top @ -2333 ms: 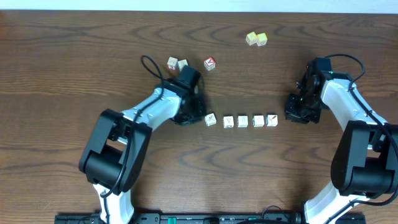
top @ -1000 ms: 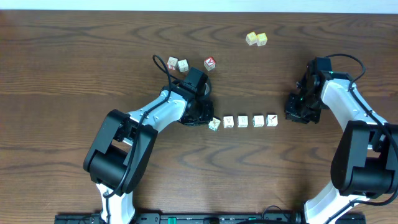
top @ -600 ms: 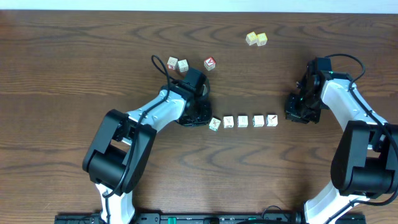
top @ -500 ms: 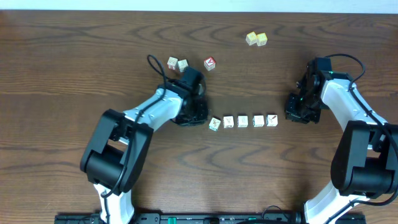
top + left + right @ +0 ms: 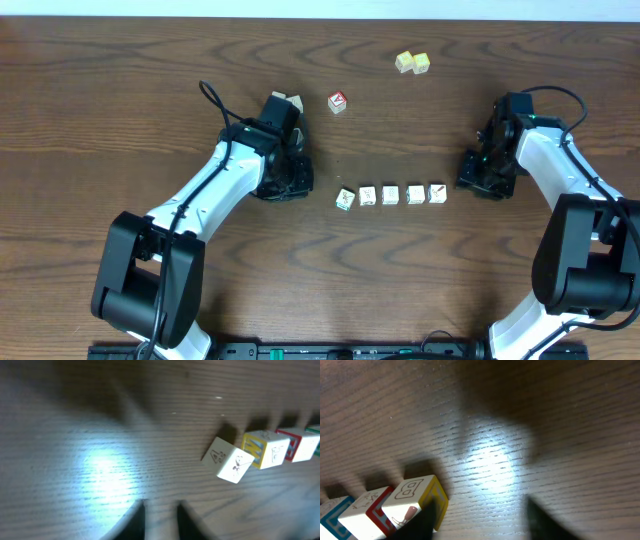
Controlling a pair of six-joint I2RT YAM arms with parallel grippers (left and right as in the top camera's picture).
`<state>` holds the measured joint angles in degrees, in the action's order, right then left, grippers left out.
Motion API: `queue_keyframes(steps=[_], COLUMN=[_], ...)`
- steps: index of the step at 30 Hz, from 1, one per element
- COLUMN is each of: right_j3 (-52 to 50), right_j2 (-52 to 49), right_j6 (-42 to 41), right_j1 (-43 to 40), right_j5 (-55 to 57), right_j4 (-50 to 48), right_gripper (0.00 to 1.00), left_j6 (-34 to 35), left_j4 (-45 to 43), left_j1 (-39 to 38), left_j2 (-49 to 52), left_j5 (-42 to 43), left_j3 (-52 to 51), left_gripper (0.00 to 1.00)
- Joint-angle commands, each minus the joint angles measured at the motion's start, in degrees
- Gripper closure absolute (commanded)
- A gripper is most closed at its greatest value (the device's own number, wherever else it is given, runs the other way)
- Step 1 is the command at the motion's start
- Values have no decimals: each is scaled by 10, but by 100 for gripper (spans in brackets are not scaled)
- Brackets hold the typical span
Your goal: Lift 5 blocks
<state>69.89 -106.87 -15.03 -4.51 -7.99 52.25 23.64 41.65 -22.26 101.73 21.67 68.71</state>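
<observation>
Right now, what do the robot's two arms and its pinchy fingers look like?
The left arm and right arm both have smooth white shells with chunky black joints. A thin black left cable curls off one, and a right cable off the other. The left gripper and right gripper are black, each with two dark fingers.
</observation>
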Motion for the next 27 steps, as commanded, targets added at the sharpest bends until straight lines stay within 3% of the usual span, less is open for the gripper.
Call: queue_keyframes(steps=[1, 2, 3, 8, 15, 22, 27], right_j3=[-3, -3, -3, -3, -3, -3, -3], right_j2=[0, 0, 0, 0, 0, 0, 0], right_j6=[-1, -1, -1, -1, -1, -2, -2], right_j1=[4, 5, 4, 4, 4, 5, 5], right_j5=[1, 2, 2, 3, 4, 4, 4], right_j4=[-3, -4, -4, -9, -10, -11, -15], right_gripper=[1, 1, 1, 1, 1, 1, 1], left_j6=[-11, -11, -11, -6, 79, 148, 246], left_j4=[10, 17, 30, 90, 93, 99, 101], left_j1=[9, 13, 17, 48, 57, 10, -40], left_j2=[-2, -4, -7, -47, -150, -163, -160], left_j5=[-14, -14, -14, -14, -14, -21, -98], left_j3=[0, 1, 5, 43, 50, 47, 37], left_gripper=[43, 33, 32, 30, 29, 29, 29])
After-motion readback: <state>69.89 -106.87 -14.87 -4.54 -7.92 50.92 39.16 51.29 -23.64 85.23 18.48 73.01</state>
